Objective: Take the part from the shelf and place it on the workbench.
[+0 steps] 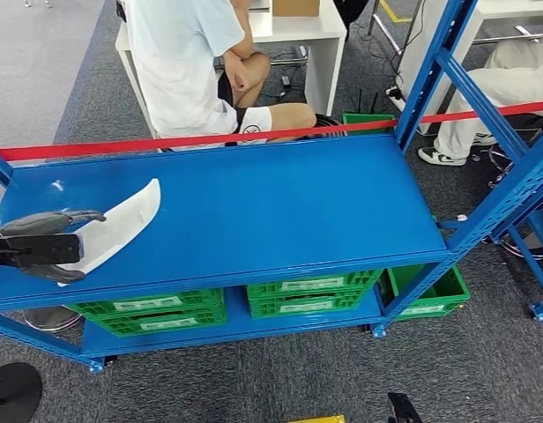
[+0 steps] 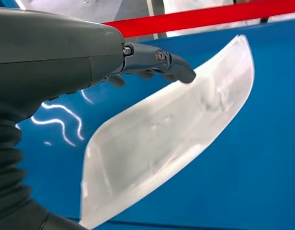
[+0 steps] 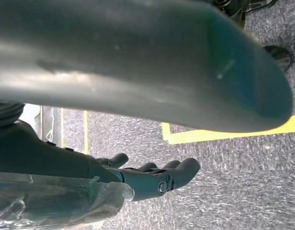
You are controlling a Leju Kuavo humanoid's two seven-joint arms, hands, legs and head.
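Part (image 1: 119,226) on shelf (image 1: 269,207), left robot hand (image 1: 46,247) around it, poss. touching.

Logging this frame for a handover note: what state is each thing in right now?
Curved white translucent plastic part: lying flat on the blue metal shelf, not lifted.
Left hand: at the part's near end, fingers extended over it; grip unclear.
Right hand: hanging over grey carpet, clear plastic film beside it.

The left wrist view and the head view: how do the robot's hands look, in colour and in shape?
The left hand has a smooth dark grey cover, a black ribbed bellows at the wrist, and slim blue-grey fingers with small round silver screws and rounded tips. The right hand is likewise dark grey, with a thick rounded thumb and a clear plastic wrapping near the wrist.
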